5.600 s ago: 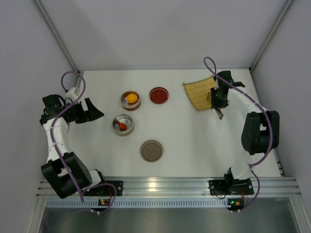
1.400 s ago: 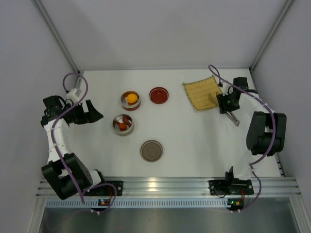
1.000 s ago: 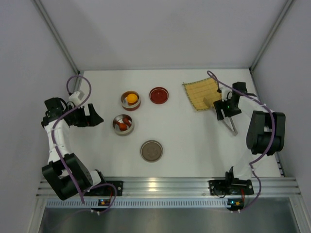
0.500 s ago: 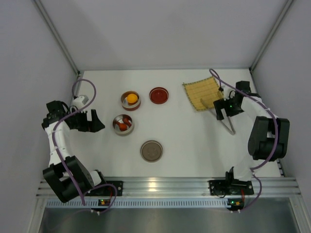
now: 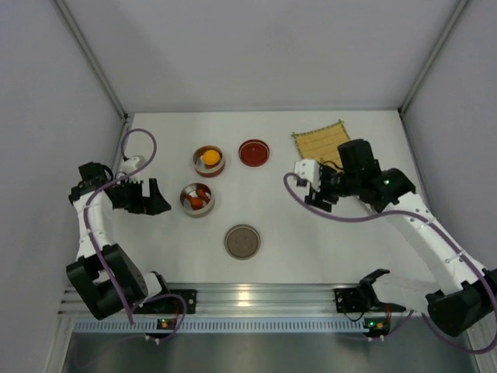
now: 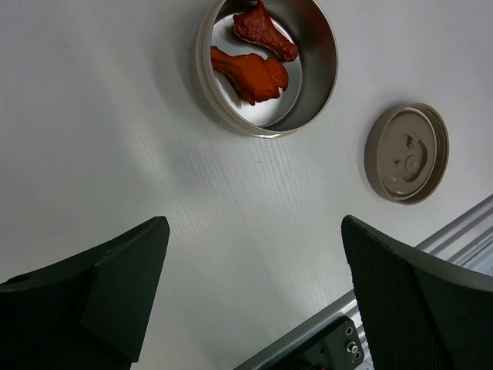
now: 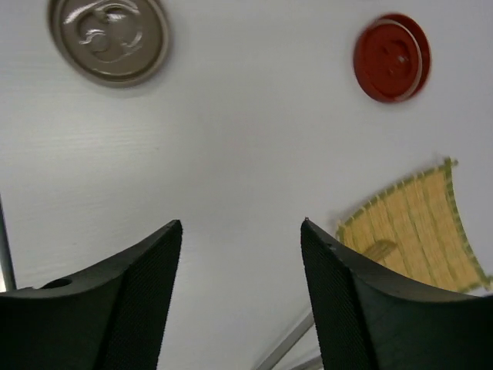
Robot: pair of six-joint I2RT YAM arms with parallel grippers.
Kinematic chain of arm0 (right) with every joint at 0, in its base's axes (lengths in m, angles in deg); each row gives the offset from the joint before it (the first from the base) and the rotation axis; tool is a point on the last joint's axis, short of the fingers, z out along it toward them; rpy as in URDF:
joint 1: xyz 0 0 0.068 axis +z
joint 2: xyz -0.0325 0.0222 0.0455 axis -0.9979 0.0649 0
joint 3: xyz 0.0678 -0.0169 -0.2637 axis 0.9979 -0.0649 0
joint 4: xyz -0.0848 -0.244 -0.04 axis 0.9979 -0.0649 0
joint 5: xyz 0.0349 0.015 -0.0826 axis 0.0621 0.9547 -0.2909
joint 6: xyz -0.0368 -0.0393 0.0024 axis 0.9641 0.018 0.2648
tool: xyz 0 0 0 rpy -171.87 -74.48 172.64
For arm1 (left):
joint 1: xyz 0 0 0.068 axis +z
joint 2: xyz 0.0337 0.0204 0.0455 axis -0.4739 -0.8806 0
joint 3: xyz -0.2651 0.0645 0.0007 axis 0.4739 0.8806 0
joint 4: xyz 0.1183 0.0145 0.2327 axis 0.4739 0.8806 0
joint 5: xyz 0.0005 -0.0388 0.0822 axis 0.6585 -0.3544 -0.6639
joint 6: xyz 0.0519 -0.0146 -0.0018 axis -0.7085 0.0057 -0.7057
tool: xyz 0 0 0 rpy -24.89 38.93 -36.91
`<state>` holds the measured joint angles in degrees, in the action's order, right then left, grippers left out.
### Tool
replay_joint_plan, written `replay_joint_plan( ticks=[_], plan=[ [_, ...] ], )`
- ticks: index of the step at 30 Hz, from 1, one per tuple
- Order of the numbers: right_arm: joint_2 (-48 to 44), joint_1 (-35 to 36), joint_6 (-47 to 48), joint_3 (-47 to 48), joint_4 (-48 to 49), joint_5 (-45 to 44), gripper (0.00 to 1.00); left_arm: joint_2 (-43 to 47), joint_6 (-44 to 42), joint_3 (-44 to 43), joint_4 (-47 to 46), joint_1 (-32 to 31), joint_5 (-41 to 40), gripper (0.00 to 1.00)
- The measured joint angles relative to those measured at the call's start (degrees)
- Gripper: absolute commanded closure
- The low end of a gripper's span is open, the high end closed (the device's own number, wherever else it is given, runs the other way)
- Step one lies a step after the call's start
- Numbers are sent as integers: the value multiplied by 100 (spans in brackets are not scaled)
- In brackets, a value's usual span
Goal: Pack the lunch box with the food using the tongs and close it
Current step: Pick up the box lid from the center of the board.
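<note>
One lunch box tin [image 5: 208, 159] holds the orange ball of food [image 5: 210, 158]. A second tin [image 6: 266, 65] holds the two red-brown lumps [image 6: 250, 73]. My left gripper [image 6: 254, 231] stands wide open just left of that second tin [image 5: 197, 199], with only bare table between its fingers. Right of the table's middle, my right gripper [image 5: 304, 185] is open and holds nothing. In the right wrist view the slim grey tongs [image 7: 286, 348] lie on the table, low between the fingers. The arm hides them in the top view.
A grey lid [image 5: 242, 242] lies near the front centre and a red lid [image 5: 254, 152] lies behind it. The yellow bamboo mat [image 5: 320, 144] sits at the back right, partly under the right arm. White walls close in the table on three sides.
My right arm has swung from beside the mat toward the table's middle, leaving the tongs lying on the table. My left gripper has crept a little closer to the tin with the lumps.
</note>
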<state>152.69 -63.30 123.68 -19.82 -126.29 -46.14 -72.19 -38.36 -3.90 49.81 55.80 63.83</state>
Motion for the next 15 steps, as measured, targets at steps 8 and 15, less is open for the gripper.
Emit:
replay_joint_plan(
  ticks=[8, 15],
  plan=[
    [669, 2527, 767, -708, -52, -555, 53, -50, 317, 7, -142, -837, -225, 2],
    [1685, 3440, 1368, -979, 90, -1016, 60, -46, 654, 39, -372, -1373, -485, 2]
  ],
)
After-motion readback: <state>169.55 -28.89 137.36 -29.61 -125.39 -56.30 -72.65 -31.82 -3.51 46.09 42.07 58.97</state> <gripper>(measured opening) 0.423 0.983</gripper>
